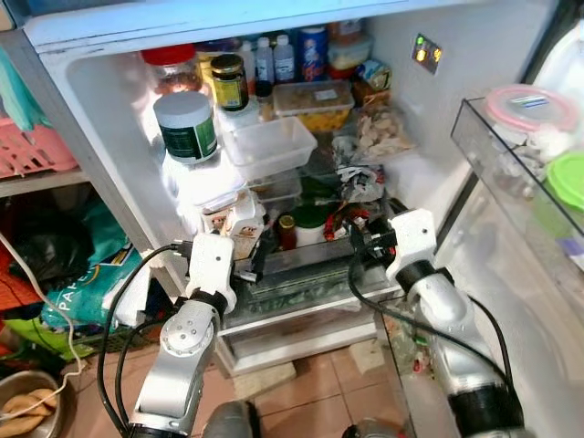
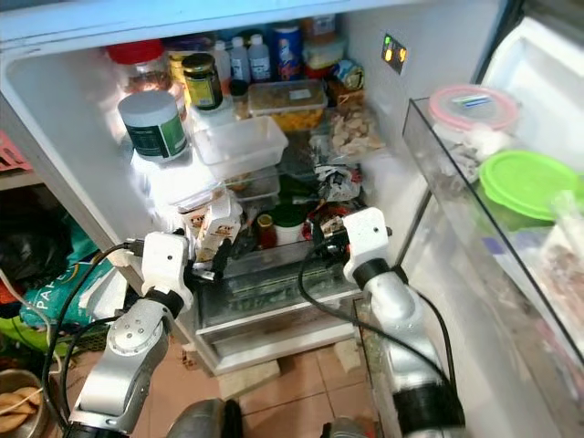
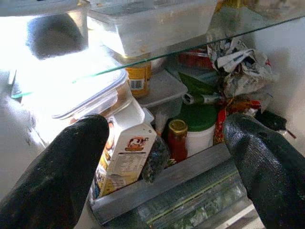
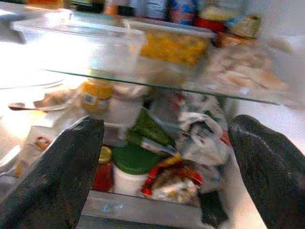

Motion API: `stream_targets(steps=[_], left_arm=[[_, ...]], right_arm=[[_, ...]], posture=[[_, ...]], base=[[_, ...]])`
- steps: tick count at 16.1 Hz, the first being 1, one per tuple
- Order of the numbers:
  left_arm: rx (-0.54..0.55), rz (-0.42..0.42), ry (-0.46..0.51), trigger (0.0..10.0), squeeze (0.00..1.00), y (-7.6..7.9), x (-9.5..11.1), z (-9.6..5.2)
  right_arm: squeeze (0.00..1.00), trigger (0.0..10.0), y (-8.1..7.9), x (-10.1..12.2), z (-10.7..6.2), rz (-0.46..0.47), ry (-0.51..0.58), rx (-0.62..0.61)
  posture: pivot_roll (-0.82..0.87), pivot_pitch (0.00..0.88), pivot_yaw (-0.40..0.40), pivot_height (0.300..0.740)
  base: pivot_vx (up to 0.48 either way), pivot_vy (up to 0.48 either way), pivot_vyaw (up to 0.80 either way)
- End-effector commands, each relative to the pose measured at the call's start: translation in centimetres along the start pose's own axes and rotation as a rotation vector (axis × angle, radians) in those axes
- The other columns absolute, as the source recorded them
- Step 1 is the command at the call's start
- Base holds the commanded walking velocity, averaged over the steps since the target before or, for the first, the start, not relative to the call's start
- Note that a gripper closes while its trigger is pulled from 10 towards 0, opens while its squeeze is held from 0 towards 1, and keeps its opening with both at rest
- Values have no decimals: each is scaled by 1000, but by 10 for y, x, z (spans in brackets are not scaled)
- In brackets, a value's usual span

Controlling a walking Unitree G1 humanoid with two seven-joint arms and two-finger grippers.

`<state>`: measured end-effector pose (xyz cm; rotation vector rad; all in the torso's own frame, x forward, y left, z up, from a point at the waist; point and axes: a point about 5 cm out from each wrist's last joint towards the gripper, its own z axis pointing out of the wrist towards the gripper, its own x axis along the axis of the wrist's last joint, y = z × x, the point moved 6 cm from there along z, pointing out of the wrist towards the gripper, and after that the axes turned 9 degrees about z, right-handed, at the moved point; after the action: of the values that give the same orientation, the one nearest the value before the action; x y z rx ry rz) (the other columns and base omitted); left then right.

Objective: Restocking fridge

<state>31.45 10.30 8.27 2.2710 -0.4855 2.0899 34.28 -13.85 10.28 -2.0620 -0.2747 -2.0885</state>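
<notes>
At fridge [image 1: 109,100] lower shelf: left gripper [image 3: 162,167] spread wide, lined on carton [image 3: 125,157] at shelf front, not touching. Right gripper [image 4: 167,167] spread too, facing green-lid jar [image 4: 136,164]. You likely clearing room first; shelf packed.

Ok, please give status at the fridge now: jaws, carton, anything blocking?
Left gripper open, facing the carton, nothing held. Right gripper open before the green-lidded jar. Lower shelf crowded: small red bottle and bags beside the carton.
</notes>
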Motion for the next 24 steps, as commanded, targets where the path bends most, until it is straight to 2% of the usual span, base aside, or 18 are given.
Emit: stream_targets(steps=[1,2,5,10,14,21,24], left_arm=[[8,12,-2,10000,0,-3,-3,-1],[3,14,-3,10000,0,-2,-4,-1],[-6,4,4,10000,0,2,-4,2],[-2,-7,0,10000,0,1,-5,0],[0,-5,-3,10000,0,0,-6,-1],[12,-19,-8,10000,0,-3,-7,-1],[11,-45,-24,10000,0,-2,-9,-1]], right_arm=[[0,10000,9,4,-4,22,9,-73],[0,10000,11,2,-6,36,7,-101],[0,10000,7,1,-12,26,-10,-86],[0,10000,16,4,-10,24,-20,-106],[0,10000,13,2,-10,29,-28,-99],[0,10000,12,1,-9,38,-36,-102],[0,10000,12,1,-7,38,-37,-102]], posture=[[9,0,46,740],[5,0,46,740],[-3,0,38,740],[5,0,31,740],[9,0,35,740],[11,0,33,740],[10,0,29,740]], base=[[0,0,0],[0,0,0],[0,0,0],[-102,0,0],[-254,0,0],[0,0,0],[0,405,0]])
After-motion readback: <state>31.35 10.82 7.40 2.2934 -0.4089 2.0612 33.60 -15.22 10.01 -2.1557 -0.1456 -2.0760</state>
